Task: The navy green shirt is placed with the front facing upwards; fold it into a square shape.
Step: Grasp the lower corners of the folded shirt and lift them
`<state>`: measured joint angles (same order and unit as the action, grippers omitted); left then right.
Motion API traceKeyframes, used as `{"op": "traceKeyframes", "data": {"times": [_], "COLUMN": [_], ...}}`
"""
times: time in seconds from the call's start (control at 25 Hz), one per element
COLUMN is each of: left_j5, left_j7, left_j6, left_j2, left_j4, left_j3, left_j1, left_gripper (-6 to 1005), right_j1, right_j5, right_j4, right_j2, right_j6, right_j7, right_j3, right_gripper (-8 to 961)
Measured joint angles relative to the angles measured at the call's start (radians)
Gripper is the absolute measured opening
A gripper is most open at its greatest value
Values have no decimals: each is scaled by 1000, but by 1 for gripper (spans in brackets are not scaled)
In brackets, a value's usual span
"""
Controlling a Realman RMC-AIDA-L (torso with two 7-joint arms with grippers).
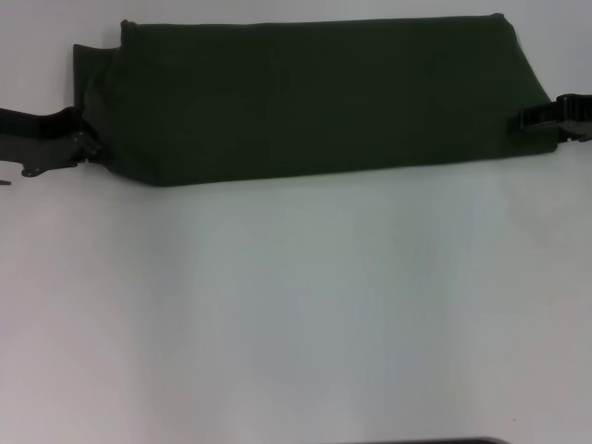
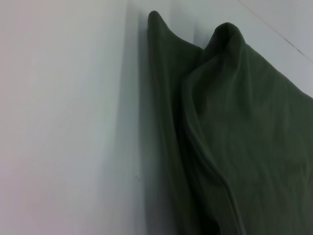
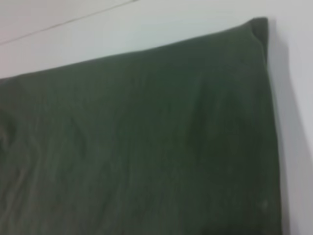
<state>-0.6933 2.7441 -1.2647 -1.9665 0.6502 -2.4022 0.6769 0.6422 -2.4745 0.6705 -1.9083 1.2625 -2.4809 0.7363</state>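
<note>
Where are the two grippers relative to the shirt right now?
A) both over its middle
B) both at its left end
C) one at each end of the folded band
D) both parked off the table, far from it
C: in the head view the left gripper sits at the left end of the navy green shirt and the right gripper at its right end.

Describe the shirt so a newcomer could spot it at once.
Look to the far side of the white table: the navy green shirt lies there as a long, dark olive band, plain side up. The left tool and right tool sit at its two ends; nothing else dark lies between them.
</note>
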Motion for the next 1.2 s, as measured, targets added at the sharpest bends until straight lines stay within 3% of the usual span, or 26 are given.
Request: {"op": "traceKeyframes", "data": {"times": [0.28, 0.48, 0.72, 0.88, 1.2], "left_j5": [0, 0, 0, 0, 0], "left_j7": [-4, -4, -7, -30, -82], "left_j6": [-3, -5, -19, -49, -244], "left_j2": [0, 0, 0, 6, 46], "left_j4": [0, 0, 0, 0, 31], "left_j3": [0, 0, 2, 3, 3], "left_j1": [1, -1, 1, 2, -2], "left_gripper": [49, 50, 50, 49, 50], "right_j1": [-7, -7, -5, -5, 28], "right_j5": [10, 7, 6, -5, -183], "right_j4": [-3, -4, -1, 0, 15], "right_j2": [1, 3, 6, 13, 26], "right_j6": [-7, -8, -2, 14, 164], "right_j7": [-4, -7, -11, -14, -47], "right_j3": [-19, -15, -13, -11, -11], "right_gripper": [787, 547, 333, 238, 68]}}
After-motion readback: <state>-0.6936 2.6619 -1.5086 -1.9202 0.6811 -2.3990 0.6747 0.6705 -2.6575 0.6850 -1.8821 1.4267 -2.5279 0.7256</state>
